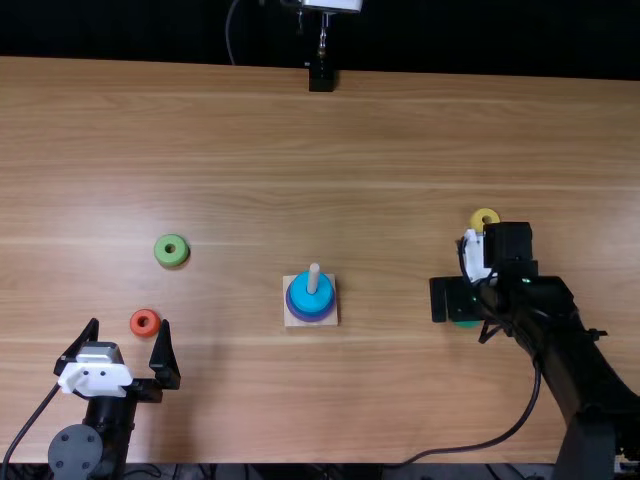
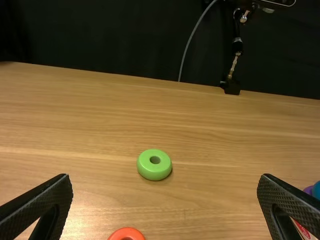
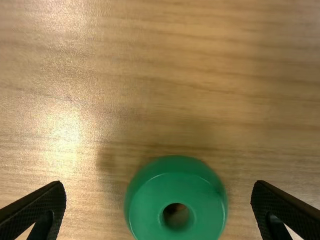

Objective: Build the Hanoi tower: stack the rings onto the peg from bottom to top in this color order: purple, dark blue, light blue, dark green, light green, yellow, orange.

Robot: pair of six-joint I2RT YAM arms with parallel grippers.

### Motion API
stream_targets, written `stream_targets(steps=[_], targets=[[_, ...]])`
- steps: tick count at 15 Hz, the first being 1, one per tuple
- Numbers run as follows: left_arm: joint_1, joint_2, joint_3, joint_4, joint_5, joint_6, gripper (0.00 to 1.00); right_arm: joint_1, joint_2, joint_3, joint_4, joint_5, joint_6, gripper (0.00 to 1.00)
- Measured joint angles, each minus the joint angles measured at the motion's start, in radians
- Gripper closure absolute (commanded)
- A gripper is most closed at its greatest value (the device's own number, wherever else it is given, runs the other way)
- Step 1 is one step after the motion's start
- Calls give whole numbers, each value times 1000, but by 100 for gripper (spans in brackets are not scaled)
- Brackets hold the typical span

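Nearest me, at the near left of the desk (image 1: 400,400), the left hand (image 1: 128,324) stands wide and empty, with the orange ring (image 1: 153,322) just beyond it. Over on the right, the other hand (image 3: 159,184) is spread wide too, fingers either side of the dark green ring (image 3: 145,210), touching neither flank. That ring looks light, stiff and smooth, so it could slip; I'd take it across its widest sides, low down, keeping its hole level for the peg (image 1: 314,278). Purple (image 1: 313,318) and light blue (image 1: 312,300) rings sit around the peg near the middle; I can't make out dark blue between them. Farther off lie the light green ring (image 1: 180,256), left, and the yellow ring (image 1: 478,219), right.
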Motion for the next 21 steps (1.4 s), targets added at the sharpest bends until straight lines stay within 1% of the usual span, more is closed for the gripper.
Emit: stream_targets(steps=[4, 12, 14, 16, 17, 18, 19, 21], targets=[[0, 0, 0, 0, 0, 0, 0, 0, 53, 0, 0, 0, 0, 0], [0, 0, 0, 0, 0, 0, 0, 0, 72, 10, 0, 0, 0, 0], [0, 0, 0, 0, 0, 0, 0, 0, 72, 10, 0, -1, -1, 9], [0, 0, 0, 0, 0, 0, 0, 0, 72, 10, 0, -5, -1, 21], [0, 0, 0, 0, 0, 0, 0, 0, 72, 10, 0, -8, -1, 24], [0, 0, 0, 1, 0, 0, 0, 0, 72, 10, 0, -15, -1, 30], [0, 0, 0, 0, -1, 0, 0, 0, 72, 10, 0, -22, -1, 34], [0, 0, 0, 0, 0, 0, 0, 0, 72, 11, 1, -39, -1, 39]])
